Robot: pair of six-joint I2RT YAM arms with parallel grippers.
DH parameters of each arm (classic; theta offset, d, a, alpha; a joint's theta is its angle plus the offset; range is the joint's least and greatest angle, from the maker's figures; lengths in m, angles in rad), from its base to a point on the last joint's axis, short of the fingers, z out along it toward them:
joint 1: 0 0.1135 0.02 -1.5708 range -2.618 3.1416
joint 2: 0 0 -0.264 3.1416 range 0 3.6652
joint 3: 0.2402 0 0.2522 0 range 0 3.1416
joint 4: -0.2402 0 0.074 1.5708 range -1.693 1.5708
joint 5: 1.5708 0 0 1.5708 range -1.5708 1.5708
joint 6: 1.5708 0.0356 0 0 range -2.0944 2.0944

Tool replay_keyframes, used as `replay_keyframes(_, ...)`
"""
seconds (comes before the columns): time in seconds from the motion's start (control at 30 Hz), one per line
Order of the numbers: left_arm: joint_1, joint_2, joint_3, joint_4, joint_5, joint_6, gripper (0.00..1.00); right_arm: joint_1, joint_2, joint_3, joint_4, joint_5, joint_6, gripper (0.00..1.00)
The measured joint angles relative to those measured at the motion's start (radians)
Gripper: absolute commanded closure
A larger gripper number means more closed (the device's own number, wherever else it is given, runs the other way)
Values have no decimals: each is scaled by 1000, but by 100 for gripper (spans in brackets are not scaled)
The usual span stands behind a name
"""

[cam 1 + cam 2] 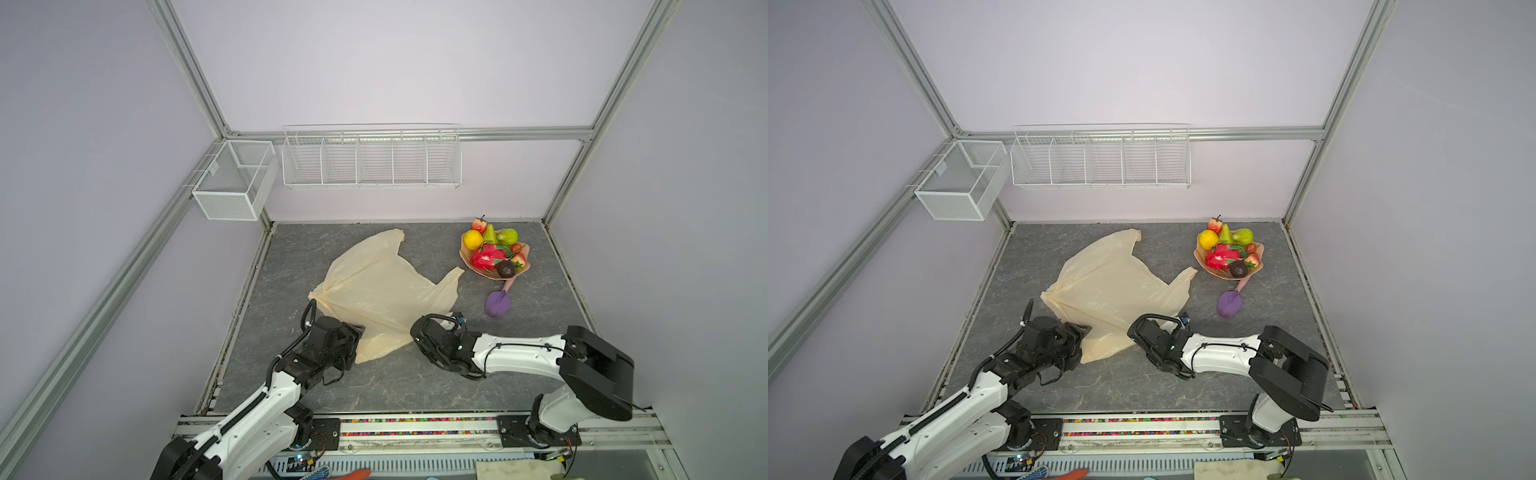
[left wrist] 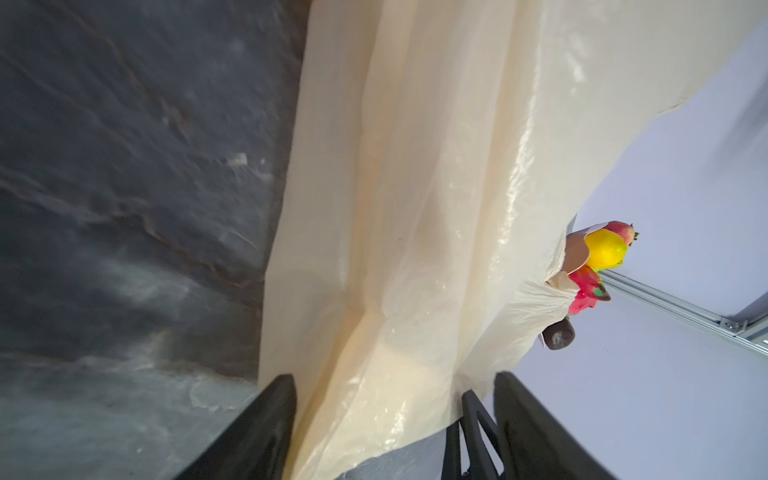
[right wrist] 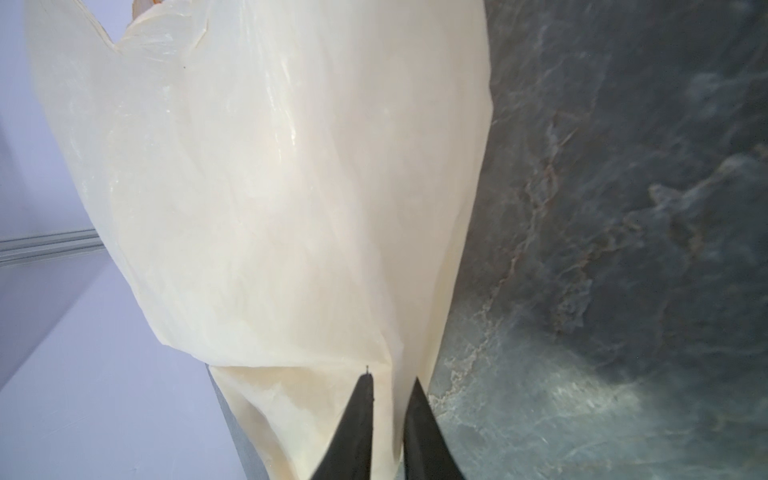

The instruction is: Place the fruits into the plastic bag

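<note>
In both top views I see the plastic bag [image 1: 382,286] spread out on the middle of the gray table [image 1: 374,386]. The fruits [image 1: 494,251] sit piled in a pink dish [image 1: 484,274] at the far right, apart from the bag. A purple scoop [image 1: 497,303] lies just in front of the dish. My left gripper [image 1: 359,332] and right gripper [image 1: 415,332] are both at the bag's near edge.

In the left wrist view, the left gripper [image 2: 395,376] has its fingers wide apart. The bag's edge lies loose between them.

In the right wrist view, the right gripper [image 3: 390,380] has its fingers almost together. They are not closed on the bag.
</note>
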Motion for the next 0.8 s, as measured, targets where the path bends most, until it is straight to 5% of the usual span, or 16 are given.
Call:
replay_keyframes(0.27,-44,107,5,48,11,19,96,0,-15,-2,17,2,7,76)
replay_keyframes(0.57,42,57,159,-236,-11,257,100,-18,-252,-23,-112,-4,-80,11)
replay_keyframes(0.7,84,51,222,-381,-26,369,100,-77,-369,6,-249,-27,-285,4)
replay_keyframes(0.8,85,53,273,-488,-41,448,100,-187,-428,52,-298,-105,-555,2)
